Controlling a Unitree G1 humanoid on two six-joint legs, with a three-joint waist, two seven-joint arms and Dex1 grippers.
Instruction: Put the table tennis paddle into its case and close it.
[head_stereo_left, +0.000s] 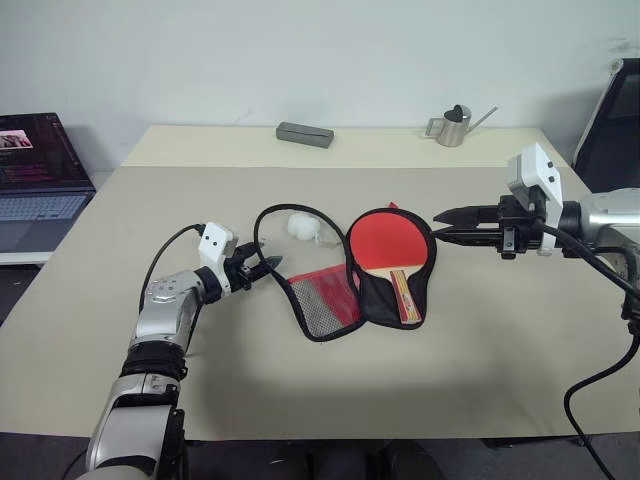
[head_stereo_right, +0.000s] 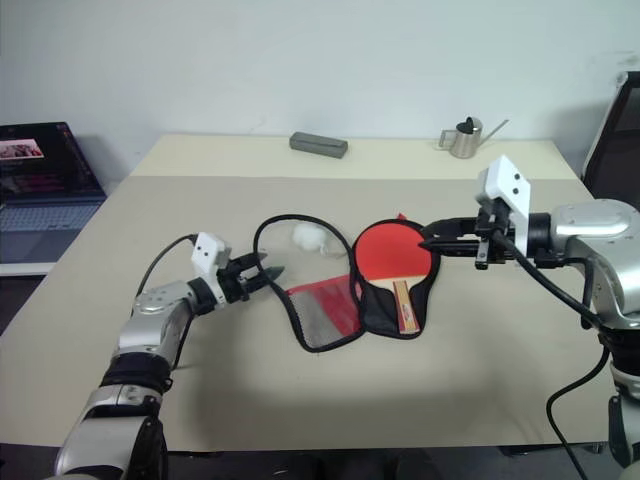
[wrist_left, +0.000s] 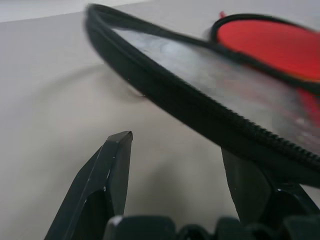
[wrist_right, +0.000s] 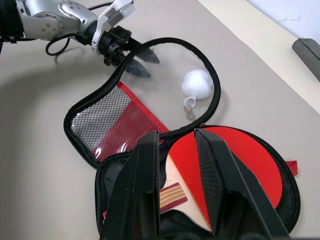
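Lying open on the bench (head_stereo_left: 480, 330): the case (head_stereo_left: 345, 275), its black half flat under the table tennis paddle (head_stereo_left: 390, 250), its red mesh-and-clear flap (head_stereo_left: 322, 300) folded out toward the left gripper (head_stereo_left: 268, 265). Paddle already sitting inside, red face up, striped handle pointing toward the near edge.

Judging the case as light, soft and floppy, likely sagging when lifted; the zip-edged rim of the flap looking like the best place to pinch. Paddle stiff, light, needing no more handling. Small white ball (head_stereo_left: 301, 226) resting inside the flap's rim loop, possibly getting in the way of the fold.

Left gripper standing with jaws parted, empty, the flap's black rim passing just ahead of and above one finger in the left wrist view, not yet gripped.

Right gripper (head_stereo_right: 428, 240) hovering at the paddle head's right edge, jaws narrowly parted, holding nothing, the paddle and case lying below them.
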